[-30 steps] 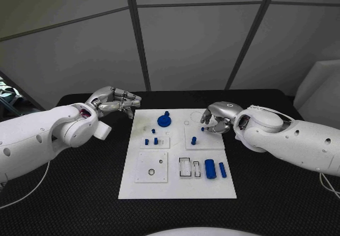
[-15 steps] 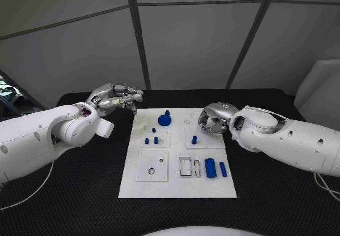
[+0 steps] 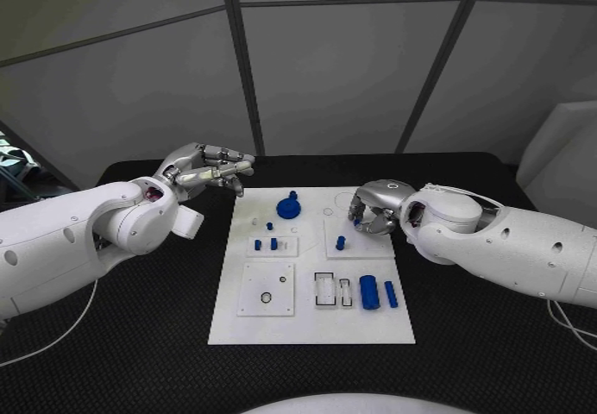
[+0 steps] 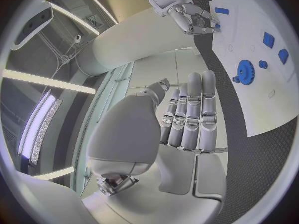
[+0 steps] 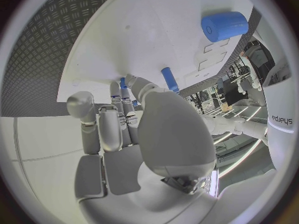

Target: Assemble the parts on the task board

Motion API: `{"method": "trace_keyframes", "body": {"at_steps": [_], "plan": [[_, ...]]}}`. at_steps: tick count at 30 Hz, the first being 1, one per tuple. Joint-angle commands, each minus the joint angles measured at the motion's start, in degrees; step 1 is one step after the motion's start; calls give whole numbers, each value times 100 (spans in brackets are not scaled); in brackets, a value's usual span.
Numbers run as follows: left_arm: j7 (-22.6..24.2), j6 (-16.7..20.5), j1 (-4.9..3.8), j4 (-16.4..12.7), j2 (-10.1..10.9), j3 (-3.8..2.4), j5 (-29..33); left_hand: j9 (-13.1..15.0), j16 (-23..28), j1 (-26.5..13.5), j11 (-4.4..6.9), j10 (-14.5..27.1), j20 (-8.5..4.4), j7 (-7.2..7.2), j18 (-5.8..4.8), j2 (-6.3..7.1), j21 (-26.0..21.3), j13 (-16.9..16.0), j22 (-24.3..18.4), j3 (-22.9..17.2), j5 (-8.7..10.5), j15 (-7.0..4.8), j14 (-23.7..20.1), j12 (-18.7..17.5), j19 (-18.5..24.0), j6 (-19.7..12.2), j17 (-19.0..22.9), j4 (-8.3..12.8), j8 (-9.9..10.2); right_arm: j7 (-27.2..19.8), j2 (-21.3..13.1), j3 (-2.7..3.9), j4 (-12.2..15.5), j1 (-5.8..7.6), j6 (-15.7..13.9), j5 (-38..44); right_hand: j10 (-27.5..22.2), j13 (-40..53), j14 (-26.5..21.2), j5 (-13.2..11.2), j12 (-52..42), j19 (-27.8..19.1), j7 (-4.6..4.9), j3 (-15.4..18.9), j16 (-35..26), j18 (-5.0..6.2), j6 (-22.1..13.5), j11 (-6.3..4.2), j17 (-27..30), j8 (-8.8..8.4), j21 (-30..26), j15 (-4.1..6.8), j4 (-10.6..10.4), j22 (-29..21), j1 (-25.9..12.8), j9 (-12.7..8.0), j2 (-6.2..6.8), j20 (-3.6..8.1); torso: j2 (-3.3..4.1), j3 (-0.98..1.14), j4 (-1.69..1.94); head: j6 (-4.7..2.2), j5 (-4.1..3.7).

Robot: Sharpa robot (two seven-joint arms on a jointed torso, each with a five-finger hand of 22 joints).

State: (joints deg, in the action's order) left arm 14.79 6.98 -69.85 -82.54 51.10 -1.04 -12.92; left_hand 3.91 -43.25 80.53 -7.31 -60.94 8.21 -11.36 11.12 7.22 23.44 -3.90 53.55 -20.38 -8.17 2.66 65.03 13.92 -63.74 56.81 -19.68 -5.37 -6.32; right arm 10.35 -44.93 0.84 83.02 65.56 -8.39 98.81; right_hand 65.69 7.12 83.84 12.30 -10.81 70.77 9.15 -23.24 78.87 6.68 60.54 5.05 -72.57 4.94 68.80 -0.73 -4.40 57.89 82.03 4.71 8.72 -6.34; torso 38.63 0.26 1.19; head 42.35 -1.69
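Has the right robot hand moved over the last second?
No. The right robot hand has stayed almost still near the task board's right edge.

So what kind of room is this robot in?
Probably a robot test lab. A black table holds a white task board with small blue parts, like the gear. Plain grey panel walls stand behind it.

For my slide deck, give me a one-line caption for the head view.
The left hand hovers empty and the right holds a small blue peg at the far corners of the white task board with its blue parts.
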Motion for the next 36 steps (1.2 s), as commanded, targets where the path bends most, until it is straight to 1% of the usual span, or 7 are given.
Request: {"method": "trace_keyframes", "body": {"at_steps": [1, 3, 7, 11, 20, 32, 36], "plan": [[110, -65, -8, -16, -5, -5, 63, -8, 20, 35, 5, 27, -12, -8, -68, -9, -18, 5, -5, 30, 5, -10, -38, 23, 42, 23, 4, 8, -30, 92, 14, -18, -16, -16, 234, 96, 84, -16, 301, -3, 25, 62, -14, -98, 40, -12, 90, -21, -21, 6, 67, 58, 38, 61, 84, 15, -65, 3, -3, 1, 12, 16, 4], [107, -64, -8, -19, -2, -5, 63, -8, 24, 35, 4, 30, -11, -10, -68, -8, -23, 5, -10, 31, 5, -9, -40, 23, 43, 20, 8, 9, -29, 137, 19, -18, -18, -16, 222, 128, 159, -22, 307, -86, 12, 86, -38, -189, 63, -21, 164, -45, -48, 31, 111, 80, 99, 116, 146, 31, -121, 22, -2, 1, 10, 21, 6], [102, -55, -8, -21, 5, -5, 63, -9, 27, 36, 3, 33, -10, -11, -68, -7, -27, 6, -14, 33, 6, -9, -40, 22, 44, 17, 11, 10, -28, 290, 22, -19, -13, -18, 173, 284, 297, -33, 322, -120, 11, 159, -73, -394, 116, -48, 314, -81, -116, 79, 237, 119, 255, 279, 274, 62, -249, 65, -5, 2, 4, 25, 8], [98, -50, -8, -22, 10, -5, 63, -9, 28, 38, 3, 33, -10, -11, -68, -8, -28, 6, -16, 33, 5, -9, -41, 23, 44, 16, 12, 11, -28, 393, 14, -19, 7, -20, 127, 418, 456, -21, 331, -146, -4, 212, -102, -526, 154, -69, 445, -119, -164, 122, 345, 147, 378, 414, 321, 94, -303, 98, -6, 3, 3, 36, 5], [89, -51, -8, -15, 19, -5, 63, -9, 40, 64, 2, 41, -11, -13, -66, -10, -43, 6, -35, 30, 4, -10, -41, 25, 42, 7, 27, 30, -26, 451, -9, -18, 100, -26, 1, 560, 560, -21, 332, -163, 58, 213, -111, -671, 175, -80, 510, -134, -182, 112, 427, 162, 518, 504, 280, 112, -295, 123, -4, 5, 3, 39, 1], [73, -55, -6, 1, 22, -5, 63, -11, 59, 91, -5, 62, -11, -21, -66, 0, -62, 8, -58, 36, 6, -7, -46, 23, 39, -10, 49, 56, -22, 394, -160, -15, 349, -27, -510, 571, 573, -30, 335, -192, 140, 206, -96, -739, 195, -87, 508, -121, -204, 73, 477, 151, 581, 560, 167, 114, -257, 116, -16, 4, -6, 33, 6], [71, -60, -5, 13, 16, -5, 63, -11, 61, 92, -6, 64, -11, -22, -66, 1, -63, 9, -60, 36, 6, -7, -47, 23, 39, -11, 51, 57, -22, 382, -236, -12, 471, -27, -624, 532, 588, -28, 337, -226, 158, 208, -99, -738, 205, -90, 519, -124, -216, 68, 491, 150, 585, 579, 116, 118, -248, 111, -12, -1, 3, 12, -8]]}}
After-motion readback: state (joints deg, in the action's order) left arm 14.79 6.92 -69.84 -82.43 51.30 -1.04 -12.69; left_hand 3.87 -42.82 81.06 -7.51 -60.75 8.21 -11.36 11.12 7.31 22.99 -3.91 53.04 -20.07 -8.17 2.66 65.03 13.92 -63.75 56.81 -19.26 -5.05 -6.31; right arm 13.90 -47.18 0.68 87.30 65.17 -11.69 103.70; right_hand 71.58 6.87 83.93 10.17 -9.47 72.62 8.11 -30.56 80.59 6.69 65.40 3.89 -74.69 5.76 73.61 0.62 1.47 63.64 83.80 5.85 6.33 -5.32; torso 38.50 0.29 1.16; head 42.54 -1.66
